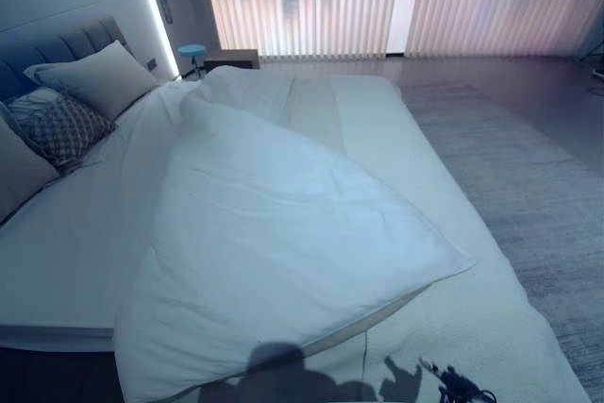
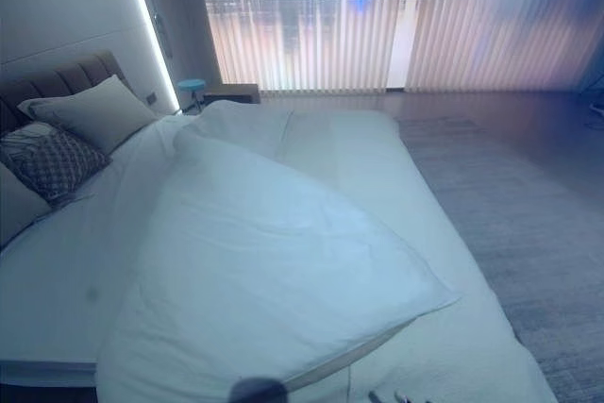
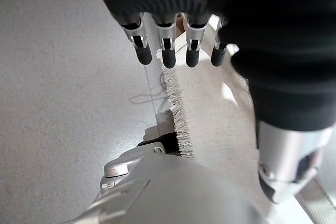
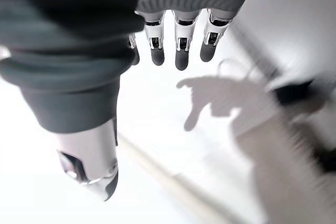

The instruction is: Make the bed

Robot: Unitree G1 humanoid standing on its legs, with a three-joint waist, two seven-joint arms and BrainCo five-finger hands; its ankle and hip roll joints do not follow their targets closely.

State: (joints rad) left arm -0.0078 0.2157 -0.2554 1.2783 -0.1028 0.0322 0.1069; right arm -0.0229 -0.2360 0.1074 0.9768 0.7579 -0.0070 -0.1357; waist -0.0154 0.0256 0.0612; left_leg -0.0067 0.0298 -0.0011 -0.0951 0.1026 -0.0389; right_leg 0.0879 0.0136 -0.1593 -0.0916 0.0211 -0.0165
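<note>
A white duvet [image 1: 274,233] lies bunched and skewed across the bed, one corner pointing to the right near the foot. Beside it the pale sheet [image 1: 444,186] is bare along the right side. A grey pillow [image 1: 99,77] and a patterned cushion [image 1: 61,129] lean at the headboard end on the left. My left hand [image 3: 166,51] hangs open with straight fingers, holding nothing, above a cream cloth with a fringed edge [image 3: 210,108] and grey floor. My right hand [image 4: 181,51] is open too, fingers straight, over white bedding [image 4: 157,129] without touching it.
A grey rug [image 1: 528,186] runs along the bed's right side. A dark nightstand [image 1: 231,58] and a small blue stool [image 1: 192,50] stand at the far end by the vertical blinds [image 1: 377,2]. The padded headboard [image 1: 57,44] closes the left.
</note>
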